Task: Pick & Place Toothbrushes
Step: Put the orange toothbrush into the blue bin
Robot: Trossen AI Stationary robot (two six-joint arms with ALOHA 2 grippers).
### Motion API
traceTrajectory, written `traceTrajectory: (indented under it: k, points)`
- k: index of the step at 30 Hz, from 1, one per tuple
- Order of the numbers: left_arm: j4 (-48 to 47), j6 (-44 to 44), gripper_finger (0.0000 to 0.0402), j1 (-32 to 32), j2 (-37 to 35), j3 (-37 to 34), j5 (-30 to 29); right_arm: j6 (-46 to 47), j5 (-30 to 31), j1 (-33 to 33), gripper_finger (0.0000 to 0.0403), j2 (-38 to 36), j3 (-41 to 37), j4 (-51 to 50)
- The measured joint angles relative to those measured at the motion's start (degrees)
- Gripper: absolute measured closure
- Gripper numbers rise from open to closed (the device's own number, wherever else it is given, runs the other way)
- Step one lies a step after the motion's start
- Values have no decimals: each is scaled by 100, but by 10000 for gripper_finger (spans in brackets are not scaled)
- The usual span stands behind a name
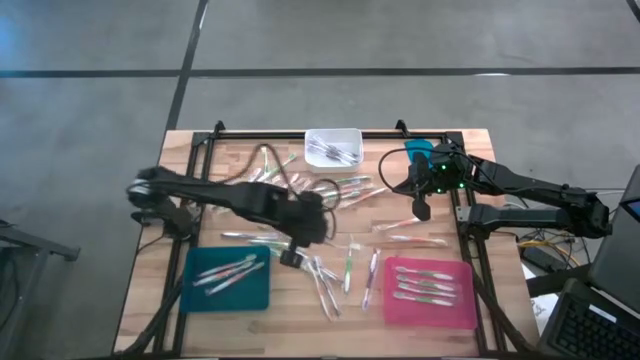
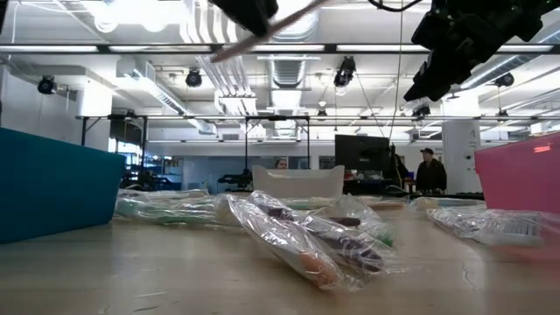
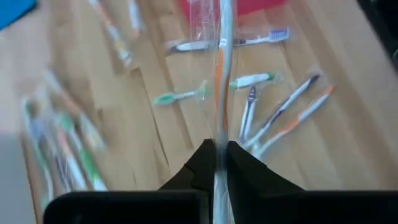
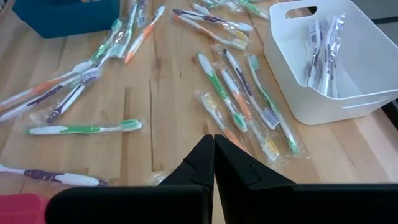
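Note:
Many wrapped toothbrushes (image 1: pixel 345 262) lie scattered on the wooden table (image 1: pixel 400 255), green, orange and purple ones (image 4: pixel 230 93) among them. My left gripper (image 3: pixel 221 158) hangs above the table's middle (image 1: pixel 293 255), shut on one white-and-orange toothbrush (image 3: pixel 222 68) in a clear wrapper. My right gripper (image 4: pixel 214 149) waits shut over the far right of the table (image 1: pixel 422 210), with nothing between its fingers. In the low view both grippers show high up, left (image 2: pixel 249 13) and right (image 2: pixel 446 52). My left gripper pinches the wrapped toothbrush between its two fingers partway along the handle (image 3: pixel 220 140). The fingers slant down from above, and the brush runs on along them, away from the wrist. It hangs in the air, clear of the table, as the low view shows (image 2: pixel 262 33).
A teal tray (image 1: pixel 250 295) at the near left and a pink tray (image 1: pixel 440 305) at the near right each hold a few toothbrushes. A white bin (image 1: pixel 333 135) with wrapped brushes stands at the far edge (image 4: pixel 348 93). People stand in the room behind (image 2: pixel 429 171).

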Motion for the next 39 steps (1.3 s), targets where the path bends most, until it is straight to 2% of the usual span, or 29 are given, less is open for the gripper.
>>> traceTrajectory:
  k: [6,13,19,25,31,39]
  points:
    - [-182,-1607,377,-297,-1183,-917,-499,-10,0,0,394,0,0,-2]
    - [-358,-3580,377,-999,-2491,-2244,-636,-17,2,0,394,0,0,-6]
    - [-402,-5043,377,-1736,-3326,-3279,-766,0,1,0,394,0,-2,-6]
    - [-414,-6060,380,-2384,-3584,-3967,-776,0,2,0,394,0,-2,-6]
    - [-416,-7043,380,-2725,-3568,-4475,-764,-2,4,-2,394,0,-2,-4]
    - [122,-7608,380,-2966,-3568,-5162,-282,-18,7,-2,394,0,-2,-6]
